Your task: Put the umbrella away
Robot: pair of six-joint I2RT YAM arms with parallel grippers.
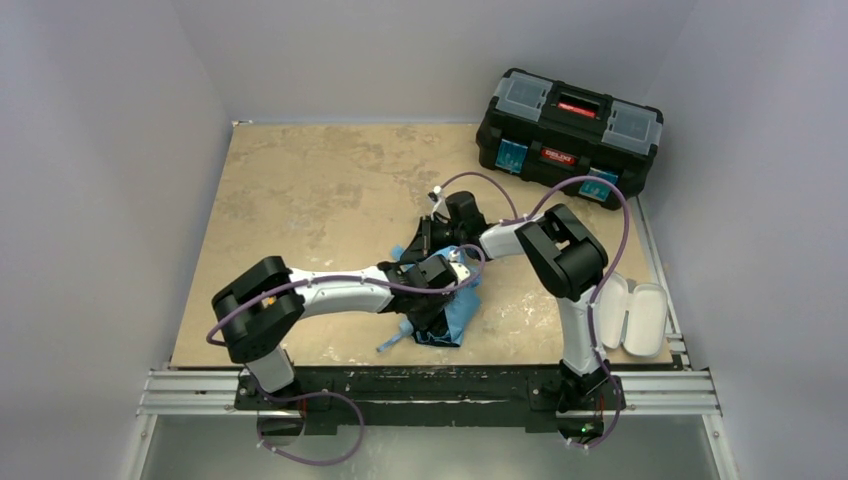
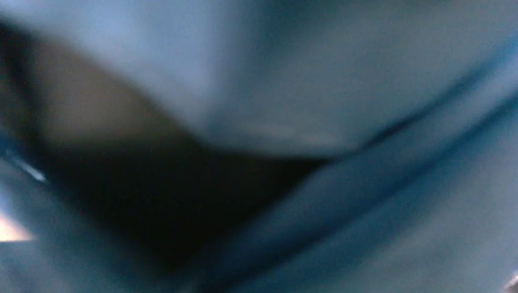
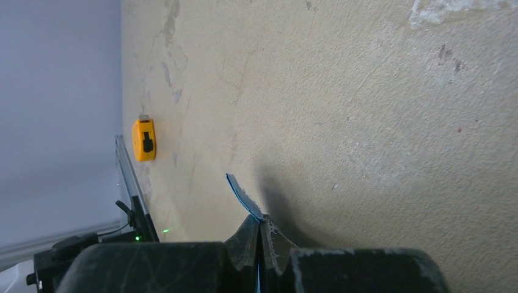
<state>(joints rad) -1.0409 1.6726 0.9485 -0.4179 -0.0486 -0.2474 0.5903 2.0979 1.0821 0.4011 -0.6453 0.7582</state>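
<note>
The umbrella lies crumpled mid-table, light blue fabric over black, with a pale blue end sticking out toward the near left. My left gripper is pressed down into the fabric. Blurred blue umbrella cloth fills the left wrist view and hides the jaws, so I cannot tell how they stand. My right gripper sits just behind the umbrella. In the right wrist view this right gripper is shut on a thin blue strip of the umbrella that pokes out past the fingertips.
A black toolbox stands closed at the back right. An open grey-beige oblong case lies at the right edge. A small orange tape measure sits on the tan tabletop near a metal rail.
</note>
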